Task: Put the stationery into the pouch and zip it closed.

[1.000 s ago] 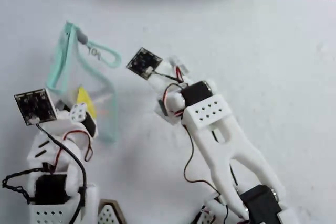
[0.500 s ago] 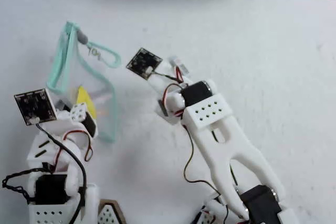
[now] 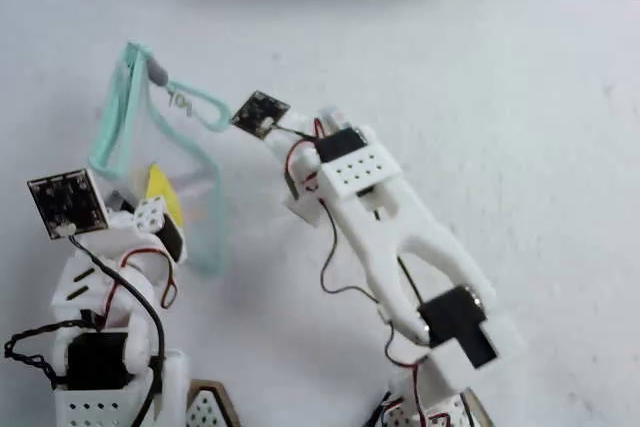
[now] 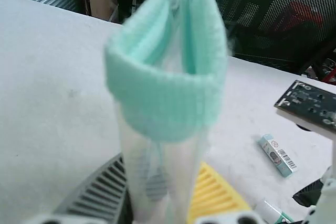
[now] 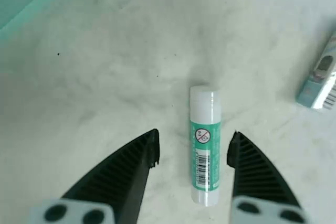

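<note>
The right claw (image 5: 193, 139) is open — its jaws flank the glue stick (image 5: 205, 129) on the bench (image 5: 79, 77). The left claw (image 4: 160, 187) grips the pouch (image 4: 165, 93) at one end.

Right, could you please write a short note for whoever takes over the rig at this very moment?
The left gripper is shut on the pouch, holding it by one end with its mouth open.
The right gripper is open, low over the table, straddling the glue stick without gripping it.
A small box lies on the table nearby, apart from the glue stick.
Done: pouch held open.
Left: grasp the glue stick and put it in, then the small box, then zip the pouch closed.
</note>
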Tool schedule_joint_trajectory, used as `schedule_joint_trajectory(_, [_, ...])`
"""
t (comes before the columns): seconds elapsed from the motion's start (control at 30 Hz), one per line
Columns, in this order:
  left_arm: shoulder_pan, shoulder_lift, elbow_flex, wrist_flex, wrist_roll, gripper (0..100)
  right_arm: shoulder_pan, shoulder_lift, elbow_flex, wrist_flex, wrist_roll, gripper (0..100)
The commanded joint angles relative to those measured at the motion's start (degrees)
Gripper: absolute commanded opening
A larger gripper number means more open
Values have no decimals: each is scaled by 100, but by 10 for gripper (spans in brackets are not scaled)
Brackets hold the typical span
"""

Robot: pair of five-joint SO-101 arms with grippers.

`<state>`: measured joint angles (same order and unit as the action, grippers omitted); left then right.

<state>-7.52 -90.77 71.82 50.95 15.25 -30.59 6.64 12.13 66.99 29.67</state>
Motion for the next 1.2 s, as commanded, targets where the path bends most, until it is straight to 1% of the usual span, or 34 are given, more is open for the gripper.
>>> schedule_joint_trajectory(0.0, [84,-57,-273,-18,18,23,154,479,-519,4,79,205])
schedule_joint_trajectory(0.17, [84,-57,-281,-26,18,23,505,1332,-1073,4,79,205])
schedule_joint_trajectory(0.27, [84,-57,-281,-44,18,23,593,1701,-1336,13,79,204])
schedule_joint_trajectory(0.33, [84,-57,-281,-53,18,23,576,1868,-1415,31,88,170])
schedule_joint_trajectory(0.47, [92,-57,-281,-53,18,23,541,2097,-1442,-22,97,9])
schedule_joint_trajectory(0.57, [92,-57,-281,-53,18,23,585,2220,-1433,-40,404,57])
schedule_joint_trajectory(0.6, [92,-57,-281,-53,18,23,593,2220,-1415,-40,475,58])
schedule_joint_trajectory(0.7, [110,-57,-281,-62,18,23,611,2193,-1468,127,527,15])
schedule_joint_trajectory(0.77, [312,-57,-281,-62,18,23,620,1982,-1591,374,519,21])
schedule_joint_trajectory(0.87, [796,-57,-308,-26,0,23,620,1429,-1767,822,510,16])
schedule_joint_trajectory(0.93, [1121,-57,-308,-26,-167,23,611,936,-1846,1086,510,16])
schedule_joint_trajectory(1.03, [1525,-57,-308,-62,-501,23,637,57,-1952,1385,536,16])
schedule_joint_trajectory(1.17, [2018,-57,-484,-70,-510,23,919,-1393,-2207,1569,501,16])
